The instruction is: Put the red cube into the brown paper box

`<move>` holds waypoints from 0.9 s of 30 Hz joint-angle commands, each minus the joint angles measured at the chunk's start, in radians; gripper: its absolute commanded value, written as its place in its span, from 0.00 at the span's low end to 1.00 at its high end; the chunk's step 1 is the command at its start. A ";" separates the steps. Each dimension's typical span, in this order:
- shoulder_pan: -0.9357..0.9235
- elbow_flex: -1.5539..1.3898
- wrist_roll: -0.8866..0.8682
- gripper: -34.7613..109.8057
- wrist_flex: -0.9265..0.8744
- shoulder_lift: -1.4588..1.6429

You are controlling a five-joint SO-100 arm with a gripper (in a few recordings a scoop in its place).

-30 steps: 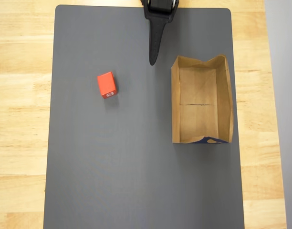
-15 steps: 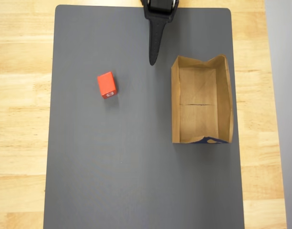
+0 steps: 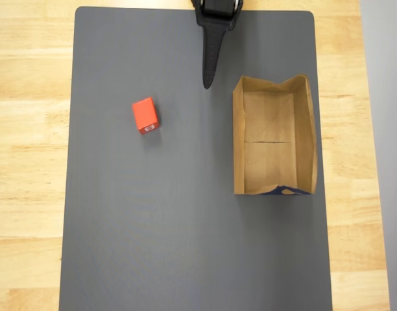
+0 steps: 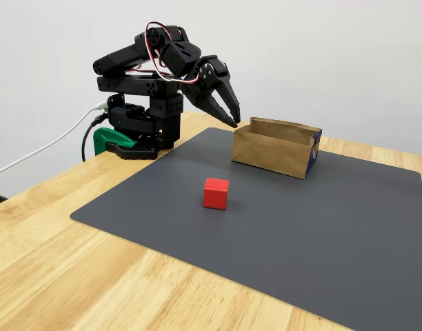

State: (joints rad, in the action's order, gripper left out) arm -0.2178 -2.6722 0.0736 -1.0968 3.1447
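Nearest the fixed view's camera, pale wood-grain counter (image 4: 52, 276) is showing in front of a smooth, matte dark-grey mat (image 4: 280, 234) that is covering most of the work area.

On the mat, the red cube (image 4: 216, 193) is sitting alone in the open, well apart from everything else; in the overhead view it (image 3: 145, 115) is lying left of the box, turned slightly askew to the mat's edges. It is looking like a small, stiff, light block with flat faces and crisp edges, a tiny white mark on one side. It is probably going to handle easily: a pinch across two opposite flat side faces, with the fingers squared to its turned faces, should be holding it without slip.

Farther back, the brown paper box (image 4: 274, 147) is standing open-topped, its kraft walls low, creased and thin, with a fold line across the floor and dark-blue print at one end. Those walls are likely to be giving way if bumped.

Farthest, the black claw (image 4: 233, 121) is hanging above the mat just beside the box's end, gripping nothing, its tapered fingers looking drawn together.
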 commanded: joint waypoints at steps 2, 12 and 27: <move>-0.015 0.000 0.012 0.24 -0.006 -0.003; -0.006 0.000 0.026 0.25 -0.006 -0.003; 0.011 0.000 0.046 0.24 -0.008 -0.003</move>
State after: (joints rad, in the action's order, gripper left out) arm -0.1963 -2.6722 0.1028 -1.0968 3.1447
